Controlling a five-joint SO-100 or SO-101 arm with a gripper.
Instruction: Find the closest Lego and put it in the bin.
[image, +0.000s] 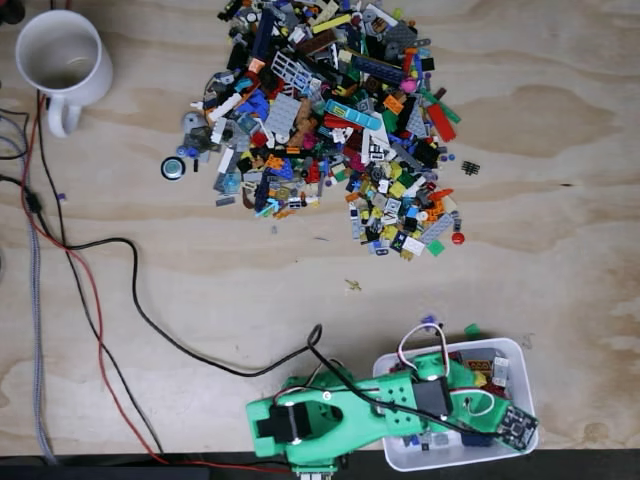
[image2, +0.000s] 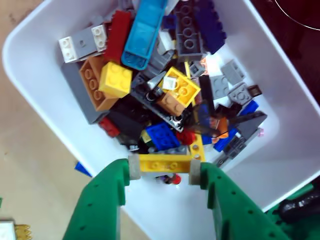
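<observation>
In the wrist view my green gripper (image2: 165, 167) is shut on a flat yellow Lego plate (image2: 160, 162), held crosswise between the two fingertips. It hangs just above the inside of the white bin (image2: 30, 80), which holds several mixed bricks in yellow, blue, red, grey and black. In the fixed view my green arm (image: 340, 415) reaches from the bottom edge to the right over the bin (image: 520, 370). The big heap of loose Lego (image: 330, 120) lies at the top middle of the table.
A white mug (image: 62, 60) stands at the top left. Black and red cables (image: 100, 300) run down the left side and curl toward the arm. A round disc (image: 173, 167) and a small black piece (image: 470, 167) lie beside the heap.
</observation>
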